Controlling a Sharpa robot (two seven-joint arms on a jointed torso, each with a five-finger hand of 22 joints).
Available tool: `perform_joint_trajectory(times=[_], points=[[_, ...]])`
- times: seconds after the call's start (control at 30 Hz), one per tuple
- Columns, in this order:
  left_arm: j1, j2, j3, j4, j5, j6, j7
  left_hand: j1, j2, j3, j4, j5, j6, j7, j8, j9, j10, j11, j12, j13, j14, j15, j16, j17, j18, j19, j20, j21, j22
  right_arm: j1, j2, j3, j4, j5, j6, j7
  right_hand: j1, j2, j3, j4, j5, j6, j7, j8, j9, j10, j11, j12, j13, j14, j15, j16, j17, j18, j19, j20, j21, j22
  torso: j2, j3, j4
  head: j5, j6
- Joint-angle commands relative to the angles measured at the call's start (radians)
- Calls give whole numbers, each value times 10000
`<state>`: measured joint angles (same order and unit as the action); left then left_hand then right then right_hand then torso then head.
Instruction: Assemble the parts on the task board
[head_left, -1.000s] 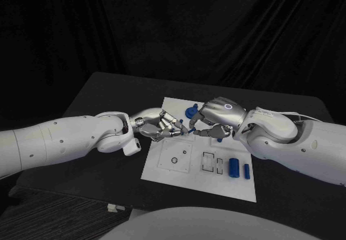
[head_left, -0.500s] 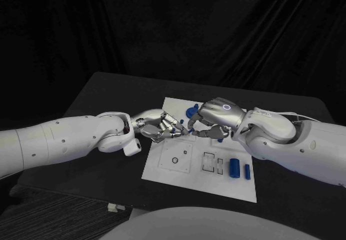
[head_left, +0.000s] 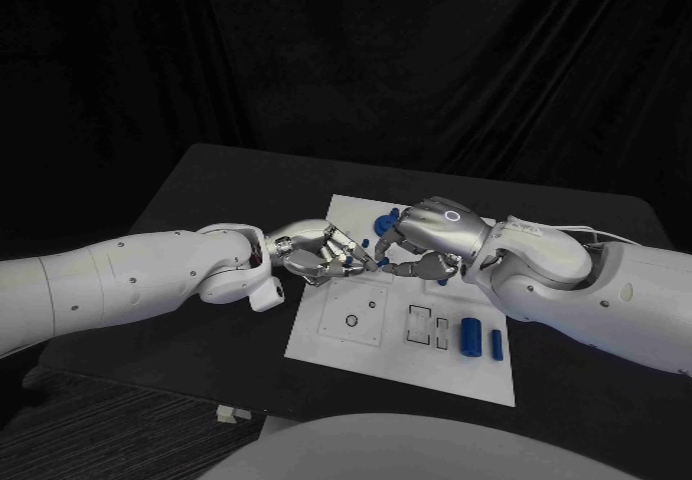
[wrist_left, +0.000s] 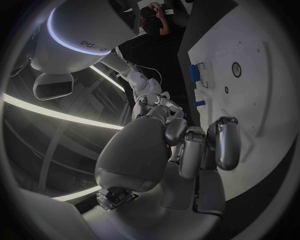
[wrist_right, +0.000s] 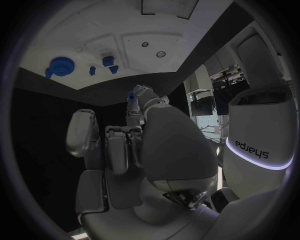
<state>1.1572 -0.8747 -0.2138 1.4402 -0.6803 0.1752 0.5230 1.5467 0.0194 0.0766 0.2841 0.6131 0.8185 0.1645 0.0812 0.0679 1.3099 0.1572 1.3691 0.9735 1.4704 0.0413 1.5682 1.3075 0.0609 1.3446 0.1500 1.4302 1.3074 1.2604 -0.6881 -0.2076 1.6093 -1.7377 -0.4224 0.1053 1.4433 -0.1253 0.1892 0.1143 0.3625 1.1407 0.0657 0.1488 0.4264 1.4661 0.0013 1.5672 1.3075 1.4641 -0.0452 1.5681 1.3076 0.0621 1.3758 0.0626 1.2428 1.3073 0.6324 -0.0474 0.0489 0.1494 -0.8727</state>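
Tabletop: a black tabletop (head_left: 216, 330) carries a flat white rectangular task board (head_left: 378, 355) in its middle.

Task board: it has shallow square recesses with small round holes on its near left part, and narrow rectangular slots beside them toward the right.

Loose parts: two small blue cylindrical pieces (head_left: 470, 333) lie side by side on the board's near right part, close to the slots. A round blue gear-like piece (wrist_right: 62, 65) sits at the board's far edge, with a few smaller blue bits (wrist_right: 107, 61) just beside it.

Left hand: the silver left hand (head_left: 320, 253) hangs over the far half of the board, fingers (wrist_left: 227, 143) curled inward and close together. Whether they grip anything cannot be told.

Right hand: the silver right hand (head_left: 430, 240) is opposite it, knuckles up, its fingertips meeting those of the left hand above the board.

Held part: the right wrist view shows a small blue peg-like piece (wrist_right: 131, 96) pinched at the tips of the right hand's fingers (wrist_right: 82, 132), while the others are curled in beside it.

Arms: both white arms reach in from the sides and converge over the board.
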Motion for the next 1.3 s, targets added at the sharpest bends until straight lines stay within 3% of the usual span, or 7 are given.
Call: perform_joint_trajectory(times=[0.03, 0.67, 0.97, 1.3], points=[[-28, 32, 8, -16, 16, 147, -36, 19, -18, 53, 2, 62, -15, 77, -68, -2, 2609, -684, 2017, 5973, 1004, 34, 26, 2633, -58, -56, -7, -35, 1405, -23, 10, 6, 52, -10, 65, 31, 108, 30, 59, 4, 48, 10, 73, 18, 16, 1047, 100, 36, 2633, 1067, 72, 27, 2632, 74, 9, 73, -42, 1701, -2, -9, -2, 25, 1], [-68, -41, 8, -85, 16, 156, -107, 32, -12, 102, 2, 65, 3, 87, -81, 5, 2609, -670, 2017, 5973, 1004, 50, 26, 2633, -40, -130, 13, -86, 1374, -23, 29, 6, 67, -10, 493, -58, 141, 42, 81, -14, 55, -4, 97, 7, 32, 1047, 122, 36, 2633, 1067, 95, 27, 2632, 85, -22, 91, -98, 1684, -8, -3, -7, 78, 1], [-70, -342, 8, -7, 16, 27, -96, 35, -31, 144, 3, 66, 93, 97, -59, 23, 2609, -654, 2017, 5973, 1004, 64, 26, 2633, -36, -149, 35, -103, 1374, -68, 90, 6, 8, -10, 1173, -245, 164, 45, 98, -31, 56, -51, 130, -24, 42, 1047, 149, 36, 2633, 1067, 119, 27, 2632, 101, -71, 111, -183, 1659, -13, 0, -3, 145, 1], [-70, -687, 8, 91, 16, -126, -96, 29, -47, 159, 5, 66, 150, 103, -43, 33, 2609, -643, 2017, 5973, 1004, 73, 26, 2633, -35, -150, 47, -106, 1378, -293, 360, 5, -235, -10, 1468, -274, 195, 55, 120, -53, 49, -92, 156, -54, 50, 1047, 173, 36, 2633, 1067, 144, 27, 2632, 122, -132, 134, -290, 1629, -15, -1, 0, 219, 1]])
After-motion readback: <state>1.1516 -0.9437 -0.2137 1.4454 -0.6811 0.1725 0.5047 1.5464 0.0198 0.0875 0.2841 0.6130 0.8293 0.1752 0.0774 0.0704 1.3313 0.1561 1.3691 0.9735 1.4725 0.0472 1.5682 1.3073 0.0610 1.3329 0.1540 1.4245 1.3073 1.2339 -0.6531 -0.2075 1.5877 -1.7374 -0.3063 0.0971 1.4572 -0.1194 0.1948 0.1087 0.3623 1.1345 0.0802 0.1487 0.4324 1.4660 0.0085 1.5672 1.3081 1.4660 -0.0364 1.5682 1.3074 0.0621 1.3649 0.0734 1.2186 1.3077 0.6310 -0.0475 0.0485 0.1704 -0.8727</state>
